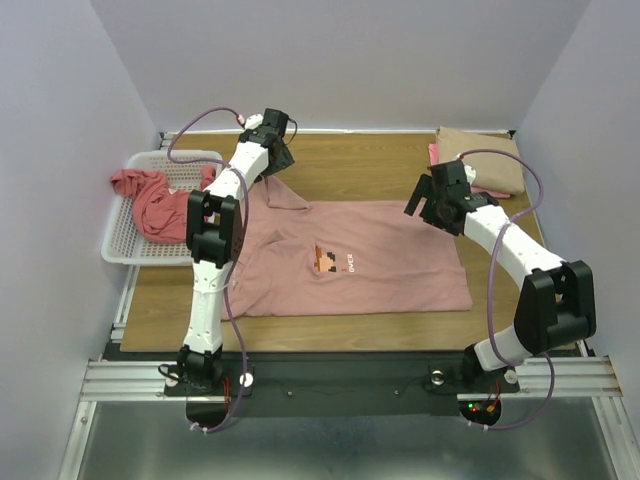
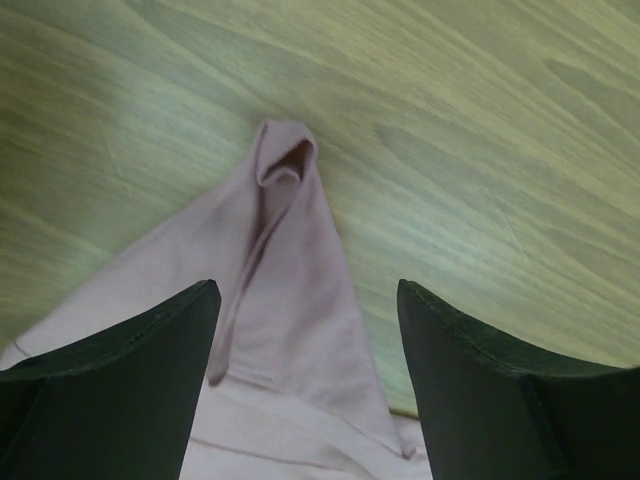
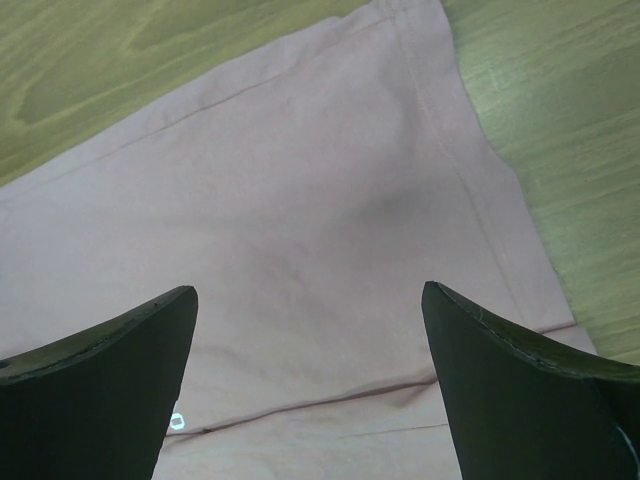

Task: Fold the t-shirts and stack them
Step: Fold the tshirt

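Observation:
A dusty-pink t-shirt with a small pixel graphic lies spread flat on the wooden table. My left gripper is open above its far left sleeve, which lies bunched into a point. My right gripper is open just above the shirt's far right corner. A coral-red t-shirt lies crumpled in the white basket. A tan t-shirt lies folded at the far right on a bright pink one, of which only an edge shows.
The white mesh basket stands at the left edge of the table. Grey walls close in the table on three sides. Bare wood shows beyond the spread shirt.

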Robot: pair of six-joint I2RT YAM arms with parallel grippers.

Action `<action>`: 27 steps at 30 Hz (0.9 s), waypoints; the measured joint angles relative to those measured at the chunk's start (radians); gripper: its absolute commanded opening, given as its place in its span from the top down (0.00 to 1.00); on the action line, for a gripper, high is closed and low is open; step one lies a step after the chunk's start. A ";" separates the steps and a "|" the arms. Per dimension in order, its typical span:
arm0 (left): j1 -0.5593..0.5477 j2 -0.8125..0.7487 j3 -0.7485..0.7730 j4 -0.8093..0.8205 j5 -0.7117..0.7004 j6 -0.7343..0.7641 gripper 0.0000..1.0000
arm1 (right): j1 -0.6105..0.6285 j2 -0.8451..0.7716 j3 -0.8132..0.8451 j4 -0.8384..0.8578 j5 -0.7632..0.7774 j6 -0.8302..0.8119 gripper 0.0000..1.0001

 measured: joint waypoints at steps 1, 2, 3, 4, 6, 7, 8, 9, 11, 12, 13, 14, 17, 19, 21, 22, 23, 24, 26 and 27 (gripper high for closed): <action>0.010 0.007 0.006 0.001 0.006 0.007 0.21 | 0.000 0.008 0.000 0.000 0.004 -0.003 0.00; 0.019 0.017 0.017 0.001 0.011 0.010 0.21 | 0.000 0.013 0.000 -0.001 0.007 -0.004 0.00; 0.034 0.031 0.032 0.007 0.016 0.015 0.24 | 0.000 0.021 0.000 0.000 0.010 -0.004 0.00; 0.042 0.040 0.040 0.011 0.019 0.019 0.24 | 0.000 0.032 0.000 0.000 0.011 -0.007 0.00; 0.060 0.068 0.067 0.025 0.036 0.032 0.25 | 0.000 0.047 0.000 0.000 0.011 -0.009 0.00; 0.071 0.083 0.078 0.037 0.048 0.041 0.27 | 0.000 0.056 0.000 0.000 0.011 -0.011 0.00; 0.076 0.090 0.084 0.042 0.054 0.044 0.29 | 0.000 0.063 0.000 0.000 0.012 -0.011 0.00; 0.082 0.103 0.089 0.054 0.066 0.051 0.29 | 0.000 0.070 0.000 0.000 0.013 -0.011 0.00; 0.084 0.116 0.090 0.071 0.083 0.056 0.31 | 0.000 0.080 0.000 0.000 0.014 -0.013 0.00; 0.084 0.121 0.090 0.078 0.095 0.059 0.31 | 0.000 0.082 0.000 -0.001 0.017 -0.014 0.00; 0.082 0.127 0.090 0.085 0.105 0.060 0.34 | 0.000 0.084 0.000 0.000 0.018 -0.014 0.00; 0.080 0.129 0.090 0.090 0.111 0.061 0.34 | 0.000 0.084 0.000 0.000 0.019 -0.014 0.00; 0.075 0.137 0.090 0.103 0.130 0.064 0.46 | 0.000 0.085 0.000 0.000 0.023 -0.015 0.00; 0.073 0.137 0.090 0.111 0.138 0.066 0.61 | 0.000 0.090 0.000 0.000 0.028 -0.015 0.00; 0.071 0.137 0.093 0.119 0.144 0.069 0.76 | 0.000 0.104 0.000 0.000 0.032 -0.015 0.00; 0.069 0.137 0.094 0.122 0.145 0.069 0.90 | 0.000 0.112 0.000 0.000 0.034 -0.015 0.00; 0.069 0.137 0.094 0.126 0.146 0.071 0.99 | 0.000 0.121 0.000 0.000 0.035 -0.015 0.00; 0.069 0.137 0.094 0.130 0.146 0.072 1.00 | 0.000 0.134 0.001 0.000 0.037 -0.016 0.00; 0.069 0.137 0.094 0.133 0.146 0.073 1.00 | 0.000 0.160 0.015 -0.005 0.041 -0.016 0.00; 0.069 0.137 0.094 0.133 0.146 0.075 1.00 | 0.000 0.174 0.024 -0.004 0.044 -0.016 0.00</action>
